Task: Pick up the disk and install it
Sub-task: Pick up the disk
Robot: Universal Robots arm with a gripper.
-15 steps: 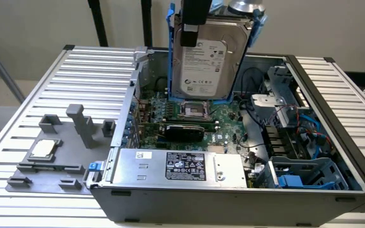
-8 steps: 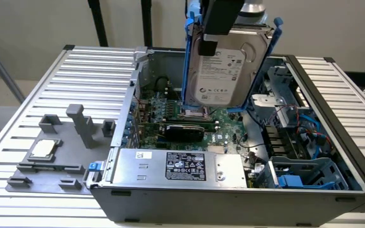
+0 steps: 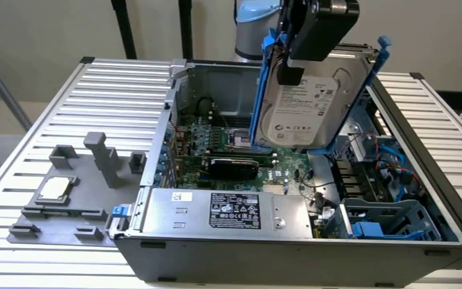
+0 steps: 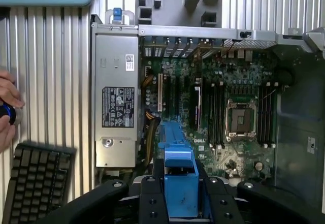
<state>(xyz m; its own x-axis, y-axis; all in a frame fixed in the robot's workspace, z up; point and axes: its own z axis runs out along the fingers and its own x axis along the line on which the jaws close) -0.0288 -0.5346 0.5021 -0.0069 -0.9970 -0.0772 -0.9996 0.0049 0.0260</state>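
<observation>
Showing the gripper (image 3: 293, 67) clamped partway closed on the disk (image 3: 313, 108) (silver drive, white label, blue carrier frame), held upright and slightly tilted above the open computer case (image 3: 295, 259), over its motherboard (image 3: 287, 170). A CPU chip (image 3: 56, 188) lies on the grey fixture (image 3: 62, 224) at the exterior view's left.

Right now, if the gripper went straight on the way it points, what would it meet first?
Probably the motherboard inside the open computer case. The gripper, shut on the disk, hangs over it, and the disk's lower edge would touch first, near the expansion slots. Depth is hard to judge.
</observation>
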